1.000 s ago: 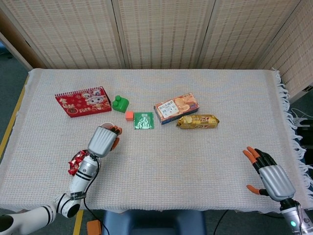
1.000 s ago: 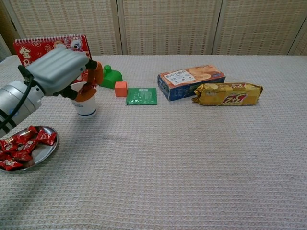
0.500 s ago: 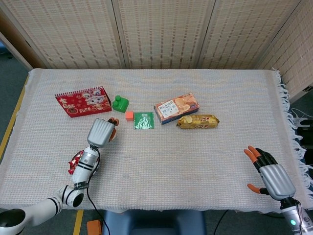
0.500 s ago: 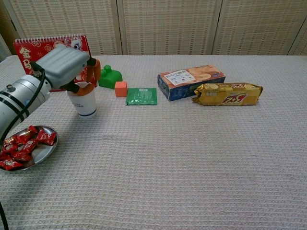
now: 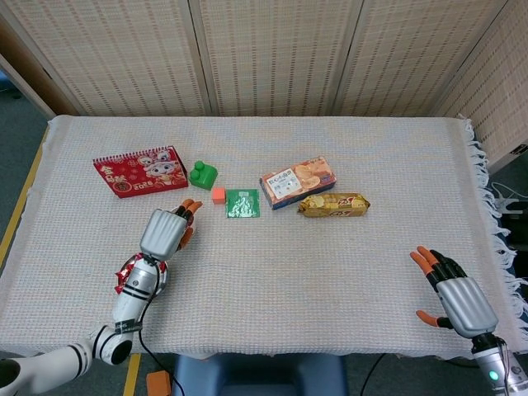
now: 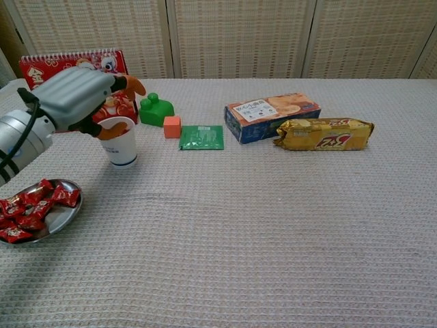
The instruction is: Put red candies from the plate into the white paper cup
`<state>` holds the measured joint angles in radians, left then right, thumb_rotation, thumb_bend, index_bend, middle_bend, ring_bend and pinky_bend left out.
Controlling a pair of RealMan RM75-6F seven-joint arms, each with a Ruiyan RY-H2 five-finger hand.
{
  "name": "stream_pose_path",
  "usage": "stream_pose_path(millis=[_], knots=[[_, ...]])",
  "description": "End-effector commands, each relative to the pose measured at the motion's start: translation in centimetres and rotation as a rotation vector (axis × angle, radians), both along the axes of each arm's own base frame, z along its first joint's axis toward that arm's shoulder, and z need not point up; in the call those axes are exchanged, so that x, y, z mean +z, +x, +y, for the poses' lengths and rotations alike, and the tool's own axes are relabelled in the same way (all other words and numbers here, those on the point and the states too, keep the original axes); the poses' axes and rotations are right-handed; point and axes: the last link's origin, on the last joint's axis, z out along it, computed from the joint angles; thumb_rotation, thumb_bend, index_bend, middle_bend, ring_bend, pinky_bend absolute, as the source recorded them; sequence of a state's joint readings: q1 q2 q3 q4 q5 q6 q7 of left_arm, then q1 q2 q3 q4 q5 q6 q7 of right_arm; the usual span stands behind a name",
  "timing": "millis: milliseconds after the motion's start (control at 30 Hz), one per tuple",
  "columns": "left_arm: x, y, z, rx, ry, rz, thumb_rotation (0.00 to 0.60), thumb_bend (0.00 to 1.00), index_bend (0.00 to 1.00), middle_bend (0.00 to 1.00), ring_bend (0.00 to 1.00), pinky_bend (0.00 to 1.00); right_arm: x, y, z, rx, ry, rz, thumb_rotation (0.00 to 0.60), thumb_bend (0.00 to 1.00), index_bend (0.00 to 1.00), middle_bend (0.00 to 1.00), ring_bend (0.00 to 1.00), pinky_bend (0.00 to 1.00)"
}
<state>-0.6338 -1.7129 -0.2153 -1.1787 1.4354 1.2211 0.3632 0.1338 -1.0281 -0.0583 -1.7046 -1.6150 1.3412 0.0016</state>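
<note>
The white paper cup (image 6: pixel 121 141) stands upright at the left of the table, with something red showing inside its rim. My left hand (image 6: pixel 74 100) hovers just above and left of the cup with its fingers spread and nothing in them. In the head view that left hand (image 5: pixel 165 230) hides the cup. The metal plate (image 6: pixel 70 208), holding several red candies (image 6: pixel 29 212), lies near the front left edge; my forearm partly covers the plate (image 5: pixel 122 272) from above. At the front right, my right hand (image 5: pixel 459 298) rests open and empty.
Behind the cup stand a red notebook (image 6: pixel 72 66) and a green toy (image 6: pixel 156 109). An orange cube (image 6: pixel 172 126), a green packet (image 6: pixel 202 137), a cookie box (image 6: pixel 272 116) and a yellow biscuit pack (image 6: pixel 324 134) lie across the middle.
My left hand has shifted a little at the cup and its fingers have spread, so more of the cup's rim now shows. The right hand has stayed put.
</note>
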Motion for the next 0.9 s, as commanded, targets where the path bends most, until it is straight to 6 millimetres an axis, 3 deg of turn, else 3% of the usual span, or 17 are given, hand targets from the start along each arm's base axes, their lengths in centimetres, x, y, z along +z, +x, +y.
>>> stream_pose_path(millis=[33,200,367,533,900], knots=[[2.2,-2.9,-4.9,0.035,-0.082,-0.057,0.6,0.41,0.14,0.18,0.86,1.0,0.0,0.1,0.1,0.005,0.001,-0.003,0.6,0.06,0.0,0.0,0.0,0.13],[4.0,-6.3,-9.1,0.101,-0.132,-0.063,0.6,0.41,0.09,0.15,0.85,1.0,0.0,0.2,0.3,0.016,0.007,-0.007,0.6,0.06,0.0,0.0,0.0,0.13],[4.4,-9.1,-11.6,0.184,-0.187,-0.006,0.6,0.39,0.04,0.1,0.84,1.0,-0.1,0.3,0.5,0.024,0.017,-0.008,0.6,0.06,0.0,0.0,0.0,0.13],[4.1,-10.5,-12.5,0.241,-0.217,0.015,0.6,0.38,0.02,0.09,0.84,1.0,-0.1,0.4,0.6,0.031,0.019,-0.009,0.6,0.06,0.0,0.0,0.0,0.13],[1.9,-11.8,-12.3,0.297,-0.28,0.091,0.6,0.38,0.03,0.09,0.84,1.0,0.1,0.3,0.8,0.028,0.011,-0.008,0.6,0.06,0.0,0.0,0.0,0.13]])
